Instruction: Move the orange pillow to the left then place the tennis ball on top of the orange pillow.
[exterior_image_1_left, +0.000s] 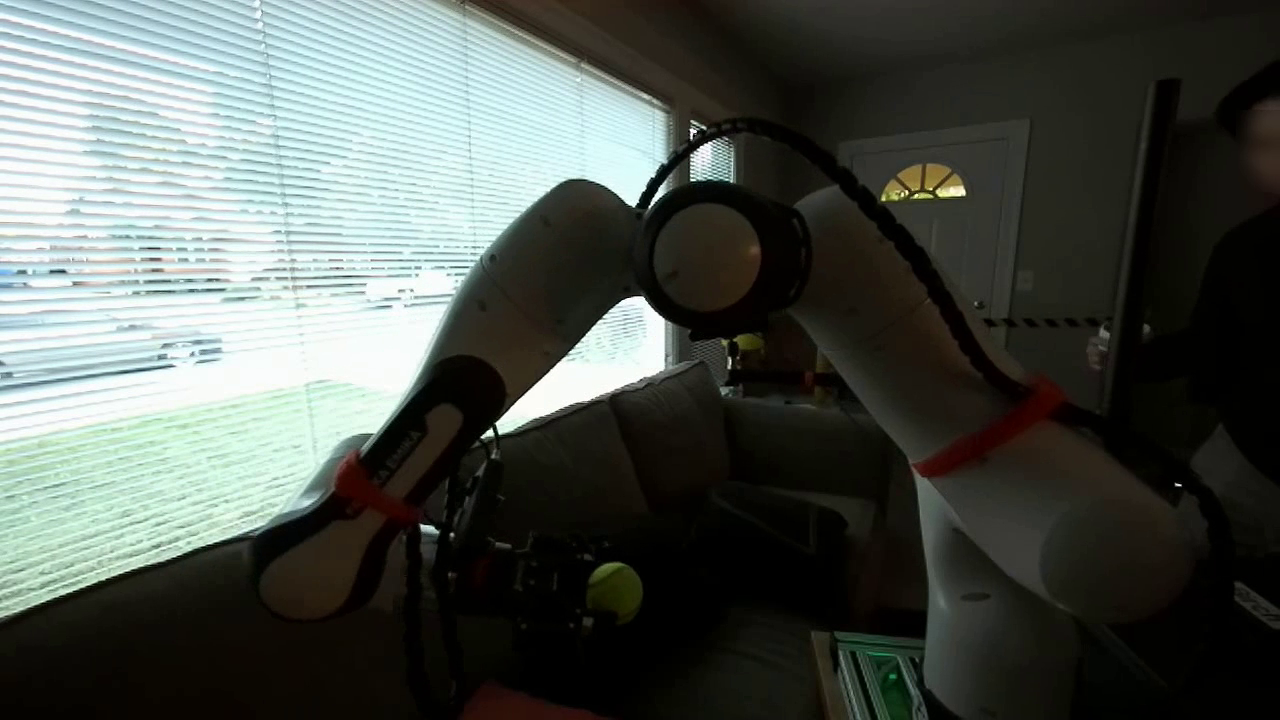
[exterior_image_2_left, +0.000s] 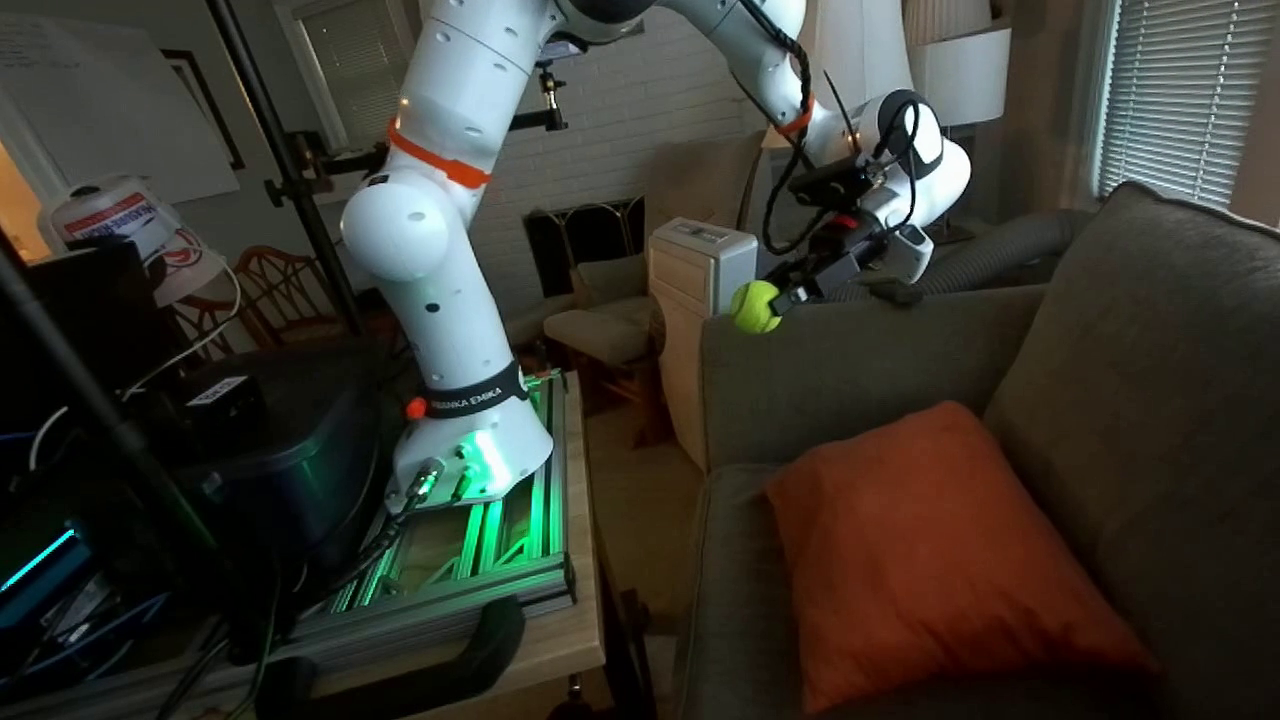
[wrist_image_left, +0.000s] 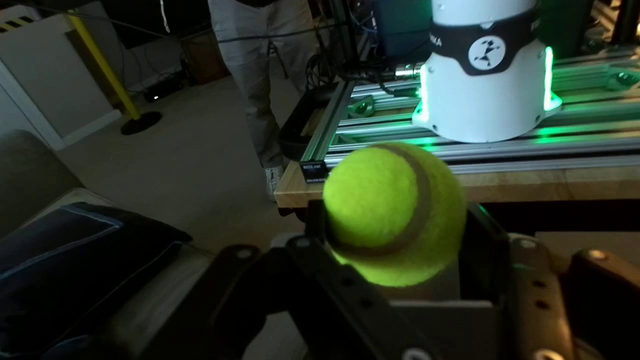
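Fingers (wrist_image_left: 482, 250) gripped tennis ball (wrist_image_left: 395, 215) from both sides, aloft, higher than sofa seat (exterior_image_2_left: 740, 570). Orange pillow (exterior_image_2_left: 930, 560) lay on sofa seat, near sofa backrest (exterior_image_2_left: 1150, 430); ball well apart from it. I judged placing step in hand: wanted fingers tipped downward, ball centred over pillow, lowering until fabric gave, gentle release, straight-up exit. Sloping edges likely meant roll-off.

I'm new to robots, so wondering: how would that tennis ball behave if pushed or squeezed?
The tennis ball would likely roll, being round. Its fuzzy cover probably resists slipping. It seems firm: no dent shows between the fingers.
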